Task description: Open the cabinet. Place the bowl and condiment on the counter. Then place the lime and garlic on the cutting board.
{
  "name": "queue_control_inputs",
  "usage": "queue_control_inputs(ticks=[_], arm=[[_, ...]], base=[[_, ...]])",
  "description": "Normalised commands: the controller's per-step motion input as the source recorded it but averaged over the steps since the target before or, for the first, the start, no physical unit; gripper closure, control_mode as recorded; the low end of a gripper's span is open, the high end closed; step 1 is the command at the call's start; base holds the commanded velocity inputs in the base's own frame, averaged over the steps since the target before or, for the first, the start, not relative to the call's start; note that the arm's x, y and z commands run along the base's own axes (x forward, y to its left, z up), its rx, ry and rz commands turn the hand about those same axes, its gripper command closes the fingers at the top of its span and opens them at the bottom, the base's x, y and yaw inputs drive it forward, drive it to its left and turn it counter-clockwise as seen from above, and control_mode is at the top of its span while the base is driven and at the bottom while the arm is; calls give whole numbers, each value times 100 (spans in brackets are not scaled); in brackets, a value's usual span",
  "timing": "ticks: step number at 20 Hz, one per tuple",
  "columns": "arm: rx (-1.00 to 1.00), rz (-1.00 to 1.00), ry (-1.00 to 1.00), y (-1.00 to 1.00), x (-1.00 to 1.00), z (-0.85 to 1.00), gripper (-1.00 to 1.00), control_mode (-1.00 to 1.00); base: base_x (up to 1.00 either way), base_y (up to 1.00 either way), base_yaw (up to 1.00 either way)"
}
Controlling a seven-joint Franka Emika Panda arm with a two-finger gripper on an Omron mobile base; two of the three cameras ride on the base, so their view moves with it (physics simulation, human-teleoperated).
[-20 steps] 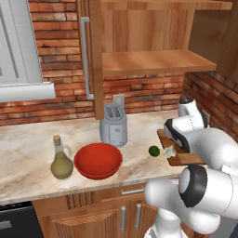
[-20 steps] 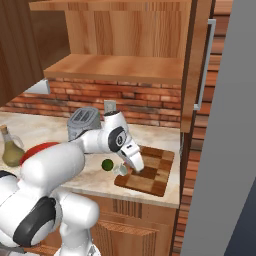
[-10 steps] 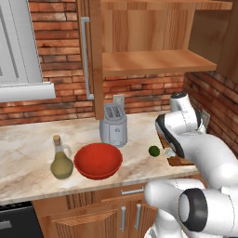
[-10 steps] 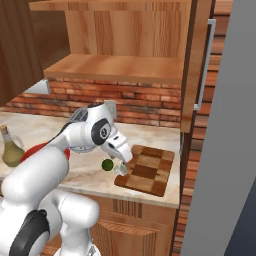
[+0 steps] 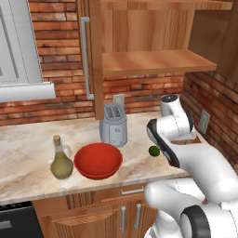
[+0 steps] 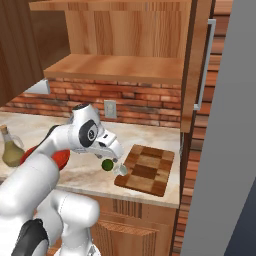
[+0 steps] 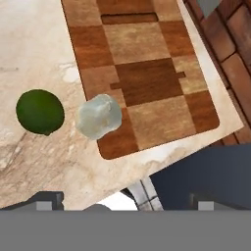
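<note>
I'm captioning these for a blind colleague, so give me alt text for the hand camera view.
Looking down from the hand, a pale garlic bulb rests on the edge of a checkered wooden cutting board, overhanging the beige marble counter. A dark green lime lies on the counter just beside the garlic, off the board. Brick wall shows along one side.

two rear base views flank the counter point(image 5: 28, 153), hand view close overhead

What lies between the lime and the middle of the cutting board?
The garlic lies there, beside the lime and resting on the near edge of the cutting board, as the hand view shows.
</note>
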Motion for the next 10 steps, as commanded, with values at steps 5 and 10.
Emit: queue_control_inputs(ticks=[5, 10], arm=[[0, 29, 0, 2, 8, 0, -100, -100], [0, 33, 0, 24, 3, 0, -100, -100]], base=[[0, 0, 0], [0, 0, 0]])
